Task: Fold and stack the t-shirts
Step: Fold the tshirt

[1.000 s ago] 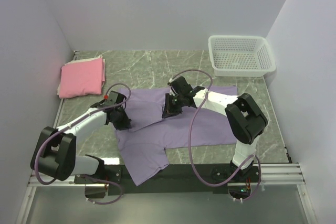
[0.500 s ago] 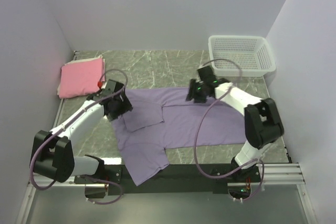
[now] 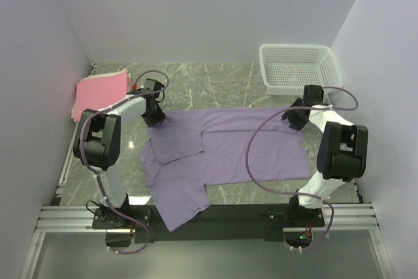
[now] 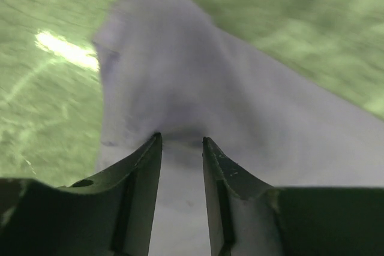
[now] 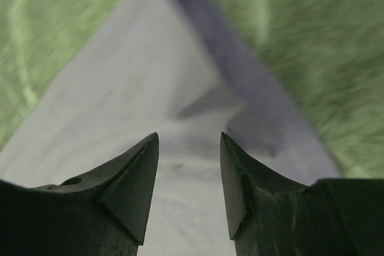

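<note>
Purple tee [image 3: 222,155] partly folded — left gripper [image 4: 181,139] and right gripper [image 5: 189,137] hover part-open, empty, a corner just ahead of each; next, likely — pinch both, fold nearward

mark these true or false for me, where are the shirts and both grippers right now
1. The pink t-shirt lies folded at the far left of the table. True.
2. The right gripper is at the far right corner of the purple t-shirt. True.
3. The left gripper hangs over the pink t-shirt. False: it is at the purple t-shirt's far left corner.
4. The purple t-shirt sits in the white basket. False: it lies on the table, and the basket stands apart at the far right.
5. The two t-shirts are stacked. False: they lie apart.
</note>
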Tool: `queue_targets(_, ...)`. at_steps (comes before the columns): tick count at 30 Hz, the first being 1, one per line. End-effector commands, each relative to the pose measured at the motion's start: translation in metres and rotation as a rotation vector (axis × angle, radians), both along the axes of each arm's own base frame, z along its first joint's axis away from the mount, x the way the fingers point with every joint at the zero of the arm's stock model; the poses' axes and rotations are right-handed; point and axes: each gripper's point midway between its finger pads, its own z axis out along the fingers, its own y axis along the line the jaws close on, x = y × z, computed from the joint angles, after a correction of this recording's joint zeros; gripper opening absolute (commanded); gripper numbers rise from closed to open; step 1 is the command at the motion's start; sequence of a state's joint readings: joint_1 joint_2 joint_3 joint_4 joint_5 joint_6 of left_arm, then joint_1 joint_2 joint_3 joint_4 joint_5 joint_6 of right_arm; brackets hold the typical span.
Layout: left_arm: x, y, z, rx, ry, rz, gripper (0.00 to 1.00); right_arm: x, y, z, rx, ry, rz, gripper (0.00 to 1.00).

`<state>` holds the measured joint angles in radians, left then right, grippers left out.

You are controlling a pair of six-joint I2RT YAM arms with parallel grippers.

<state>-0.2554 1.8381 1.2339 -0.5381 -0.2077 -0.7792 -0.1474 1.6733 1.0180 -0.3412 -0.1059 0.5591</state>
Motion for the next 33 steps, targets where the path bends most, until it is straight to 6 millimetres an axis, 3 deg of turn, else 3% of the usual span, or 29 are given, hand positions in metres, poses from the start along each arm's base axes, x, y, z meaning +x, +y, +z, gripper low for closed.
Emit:
queue_targets(1,0.014,0.019,0.000,-0.001,-0.017,0.054,0.38,0.006,-0.020,-0.015,0.008,0.003,-0.072,0.52)
queue_targets(4,0.007,0.030,-0.015,-0.011,0.022,0.080,0.38,0.002,-0.033,-0.033,0.001,0.061,-0.108,0.52)
queue_targets(11,-0.007,0.043,-0.035,-0.020,0.082,0.116,0.37,0.006,-0.050,-0.029,0.003,0.050,-0.172,0.51)
queue_targets(20,0.010,0.025,0.004,-0.090,-0.043,0.012,0.52,0.049,-0.047,0.022,-0.024,-0.183,-0.039,0.46)
queue_targets(27,0.010,0.030,-0.002,-0.050,-0.022,-0.008,0.56,0.072,-0.051,0.026,-0.038,-0.219,0.014,0.45)
queue_targets(33,0.008,0.030,-0.011,-0.051,0.000,-0.008,0.56,0.086,-0.045,0.017,0.001,-0.205,0.043,0.45)
